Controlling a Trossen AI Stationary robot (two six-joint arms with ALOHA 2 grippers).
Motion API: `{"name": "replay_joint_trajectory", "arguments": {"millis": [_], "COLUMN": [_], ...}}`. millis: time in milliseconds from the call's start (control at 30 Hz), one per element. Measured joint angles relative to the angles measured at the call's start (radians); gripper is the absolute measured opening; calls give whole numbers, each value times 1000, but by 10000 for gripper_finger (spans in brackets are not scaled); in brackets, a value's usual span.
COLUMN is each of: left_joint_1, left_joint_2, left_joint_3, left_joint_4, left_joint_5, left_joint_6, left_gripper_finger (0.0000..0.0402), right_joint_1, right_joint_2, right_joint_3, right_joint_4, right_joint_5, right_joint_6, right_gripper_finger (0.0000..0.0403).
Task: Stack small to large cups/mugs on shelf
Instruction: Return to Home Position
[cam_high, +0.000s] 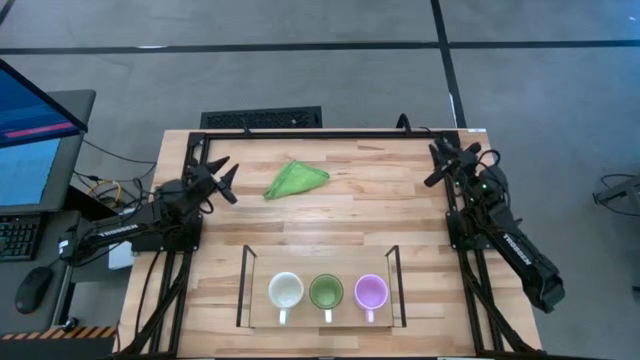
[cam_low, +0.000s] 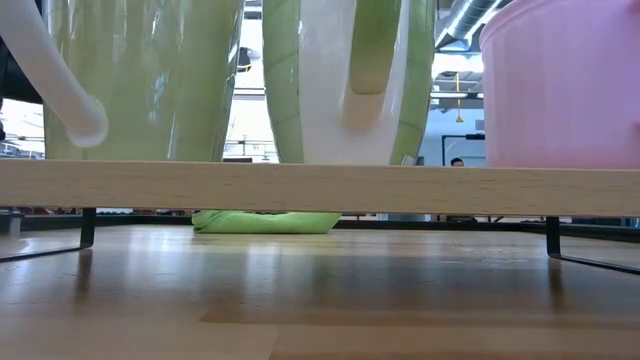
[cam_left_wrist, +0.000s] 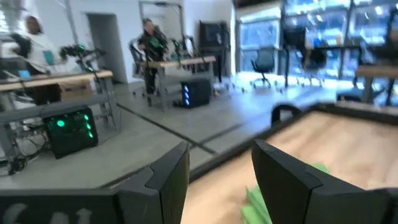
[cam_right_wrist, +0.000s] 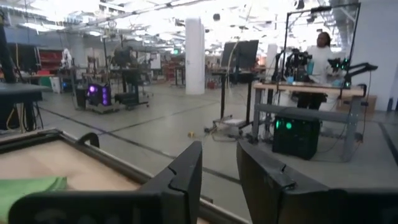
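Note:
Three mugs stand upright in a row on the shelf (cam_high: 248, 300) near the table's front edge: white (cam_high: 285, 292) at left, green (cam_high: 326, 291) in the middle, light purple (cam_high: 371, 291) at right. In the low view they show large on the shelf top: pale green, green and white, pink. My left gripper (cam_high: 226, 178) is open and empty at the table's left side, raised. My right gripper (cam_high: 445, 160) is open and empty at the far right. Both touch nothing.
A crumpled green cloth (cam_high: 294, 179) lies on the table toward the far side, between the arms; it also shows in the low view (cam_low: 265, 221). A black frame (cam_high: 330, 133) runs along the table's far edge. People and workbenches show in the room beyond.

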Motion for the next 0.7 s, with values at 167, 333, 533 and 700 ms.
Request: {"name": "replay_joint_trajectory", "arguments": {"millis": [167,333,533,700], "left_joint_1": [0,0,0,0], "left_joint_2": [0,0,0,0], "left_joint_3": [0,0,0,0], "left_joint_4": [81,70,14,-72], "left_joint_5": [-73,37,243,219], "left_joint_6": [36,91,154,130], "left_gripper_finger": [167,167,167,167], "right_joint_1": [0,0,-2,-2], "right_joint_2": [0,11,11,11], "right_joint_3": [0,0,0,0], "right_joint_4": [-78,-90,-90,-90], "right_joint_5": [0,2,5,4], "right_joint_6": [-9,-20,-61,-61], "right_gripper_finger": [123,123,123,123]}}
